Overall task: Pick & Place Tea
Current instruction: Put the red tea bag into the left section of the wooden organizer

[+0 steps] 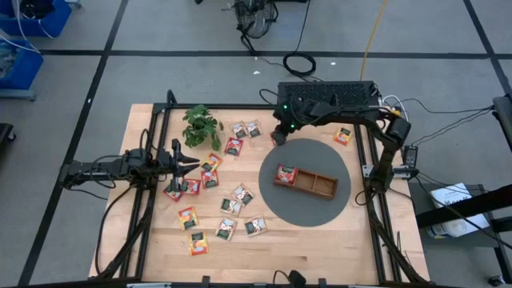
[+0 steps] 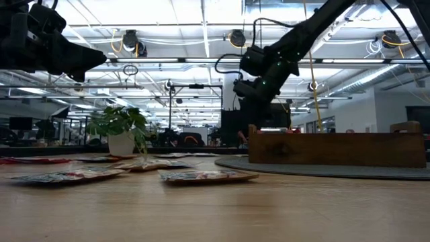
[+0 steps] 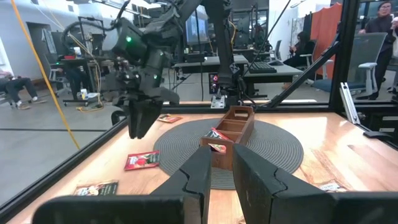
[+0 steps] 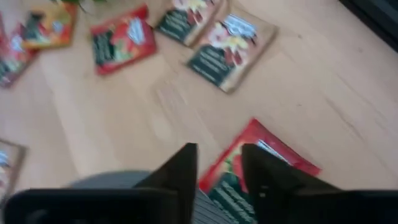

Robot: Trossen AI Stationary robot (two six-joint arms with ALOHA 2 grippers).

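1. Hovering at the grey mat's (image 1: 308, 204) far-left edge, the right gripper (image 1: 278, 136) has its jaws slightly apart over a red sachet (image 4: 261, 165).
2. Other tea sachets (image 1: 218, 204) lie scattered near a plant (image 1: 200, 124); one sits in the wooden tray (image 1: 305, 181).
3. The left gripper (image 1: 192, 162) waits with its jaws nearly together, empty.

Open table (image 1: 320, 248) along the near edge and right of the mat (image 1: 276, 204): free pass. Left half cluttered with flat tea sachets (image 1: 210, 179), low, no height issue. Plant (image 1: 201, 126) stands tall at the far left. Wooden tray (image 1: 306, 182) sits mid-mat, walls raised. Right tool (image 1: 278, 137) hangs over the mat's far-left edge; left tool (image 1: 190, 162) hovers over the sachets.
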